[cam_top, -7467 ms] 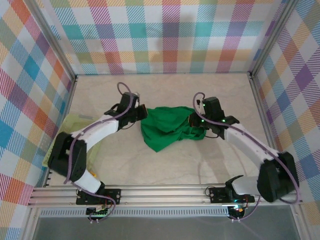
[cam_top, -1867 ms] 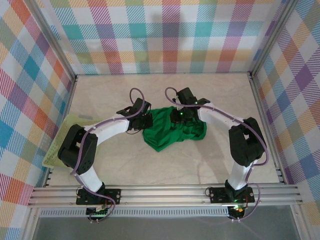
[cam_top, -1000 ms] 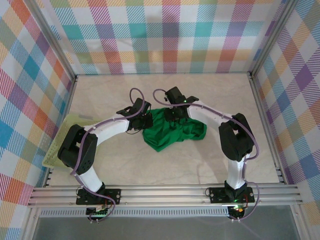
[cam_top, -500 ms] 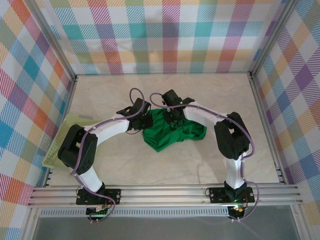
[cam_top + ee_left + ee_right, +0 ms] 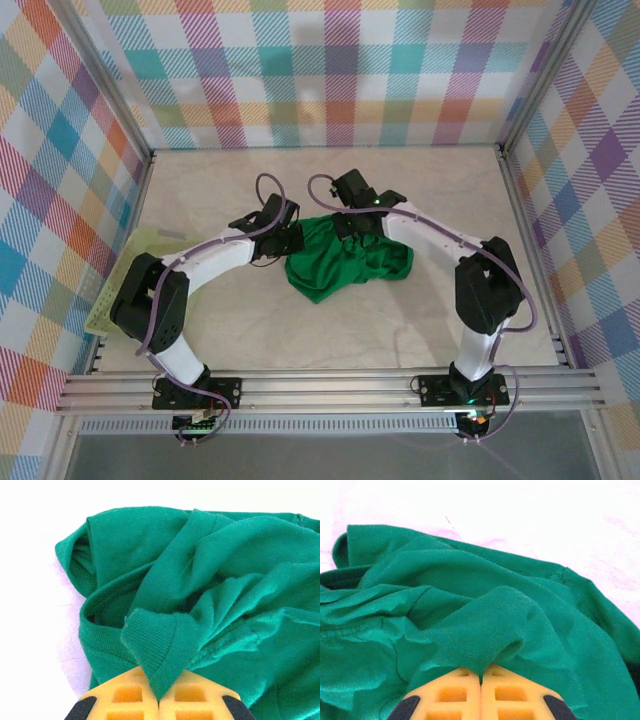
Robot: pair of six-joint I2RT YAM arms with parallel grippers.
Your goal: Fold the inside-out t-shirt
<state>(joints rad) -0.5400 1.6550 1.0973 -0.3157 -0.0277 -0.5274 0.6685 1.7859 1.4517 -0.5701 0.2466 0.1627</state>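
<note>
The inside-out t-shirt lies crumpled in a bright green heap at the middle of the table. My left gripper sits at the heap's left edge, shut on the ribbed collar band, which rises between its yellow fingers. My right gripper is at the heap's far upper edge, shut on a raised fold of green cloth pinched between its yellow fingers. The shirt spreads away from both wrists in loose folds.
A pale yellow-green mesh basket lies at the left wall beside the left arm. Metal frame posts and checked walls close in the table on three sides. Bare tabletop lies between the shirt and the arm bases.
The right gripper has closed on a fold of the shirt at the heap's upper edge and shifted left. The left gripper has kept its hold on the collar.
</note>
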